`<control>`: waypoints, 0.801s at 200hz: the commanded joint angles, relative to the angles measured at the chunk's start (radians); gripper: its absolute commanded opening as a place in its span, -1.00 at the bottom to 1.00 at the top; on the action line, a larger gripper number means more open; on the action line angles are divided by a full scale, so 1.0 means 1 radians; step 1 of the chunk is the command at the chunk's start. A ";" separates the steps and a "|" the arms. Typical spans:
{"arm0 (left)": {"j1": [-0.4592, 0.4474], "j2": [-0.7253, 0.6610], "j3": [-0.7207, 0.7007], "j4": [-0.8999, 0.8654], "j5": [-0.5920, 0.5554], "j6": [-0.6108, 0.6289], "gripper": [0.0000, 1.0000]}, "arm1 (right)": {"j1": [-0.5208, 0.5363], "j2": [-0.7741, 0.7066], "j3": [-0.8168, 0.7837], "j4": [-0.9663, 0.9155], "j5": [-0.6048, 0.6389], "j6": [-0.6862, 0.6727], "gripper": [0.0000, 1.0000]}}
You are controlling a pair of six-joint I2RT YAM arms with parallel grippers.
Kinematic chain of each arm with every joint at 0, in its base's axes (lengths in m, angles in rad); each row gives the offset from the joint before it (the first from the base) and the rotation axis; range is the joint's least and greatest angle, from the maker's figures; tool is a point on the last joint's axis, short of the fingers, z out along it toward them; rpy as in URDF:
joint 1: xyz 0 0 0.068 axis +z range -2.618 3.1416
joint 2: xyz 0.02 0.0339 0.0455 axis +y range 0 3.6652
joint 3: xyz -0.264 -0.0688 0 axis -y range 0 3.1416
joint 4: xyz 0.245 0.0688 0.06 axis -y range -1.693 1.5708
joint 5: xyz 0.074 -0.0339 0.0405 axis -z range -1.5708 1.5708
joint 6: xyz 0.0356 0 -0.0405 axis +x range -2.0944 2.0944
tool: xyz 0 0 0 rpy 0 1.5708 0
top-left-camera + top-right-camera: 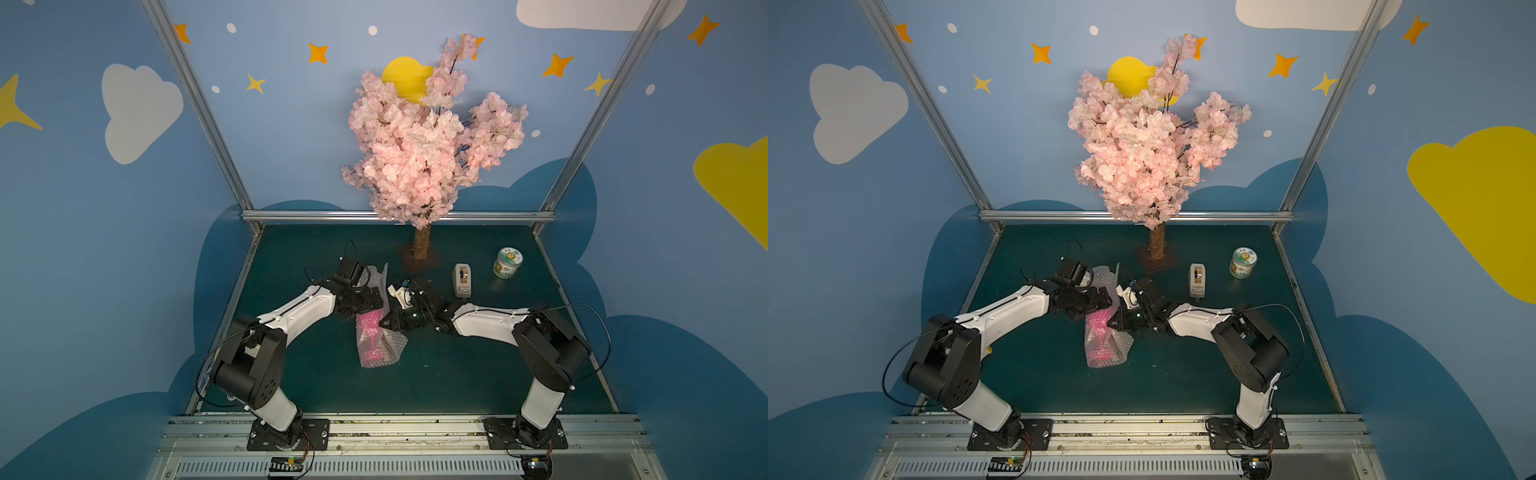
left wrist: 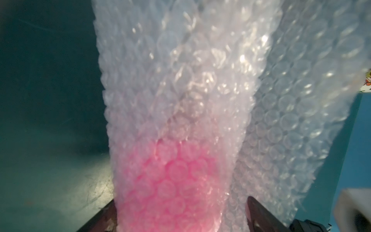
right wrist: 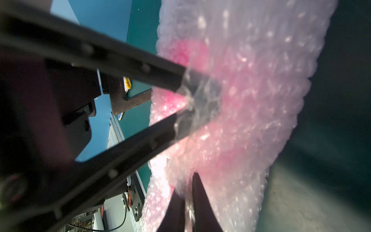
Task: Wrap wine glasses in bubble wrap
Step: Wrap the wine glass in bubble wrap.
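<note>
Bubble wrap (image 2: pixel 180 70) round goblet (image 2: pixel 176 180), left gripper (image 2: pixel 182 215) spread astride it — right gripper (image 3: pixel 187 186) pinching wrap

You have 2 top views set high above the arm bases (image 1: pixel 286 432), side by side, facing down and forward over the whole surface (image 1: pixel 457 374). Your 2 wrist views sit close against the bubble wrap (image 2: pixel 180 80), from opposite sides.

Green table (image 1: pixel 478 365): bubble wrap (image 1: pixel 388 351), tape dispenser (image 1: pixel 461 280), jar (image 1: pixel 507 262), tree base (image 1: pixel 430 261).
</note>
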 commanded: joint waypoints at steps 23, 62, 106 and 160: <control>0.007 -0.057 -0.085 0.132 0.035 0.001 0.99 | 0.008 0.020 0.039 -0.009 0.009 -0.004 -0.80; 0.009 -0.129 -0.156 0.217 -0.003 -0.037 0.99 | 0.008 0.027 0.044 -0.006 0.014 0.001 -0.81; 0.009 -0.205 -0.219 0.287 -0.033 -0.048 0.99 | 0.010 0.033 0.052 -0.001 0.013 0.004 -0.82; 0.001 -0.171 -0.199 0.268 0.024 0.010 0.99 | 0.018 0.038 0.066 -0.005 0.012 -0.003 -0.83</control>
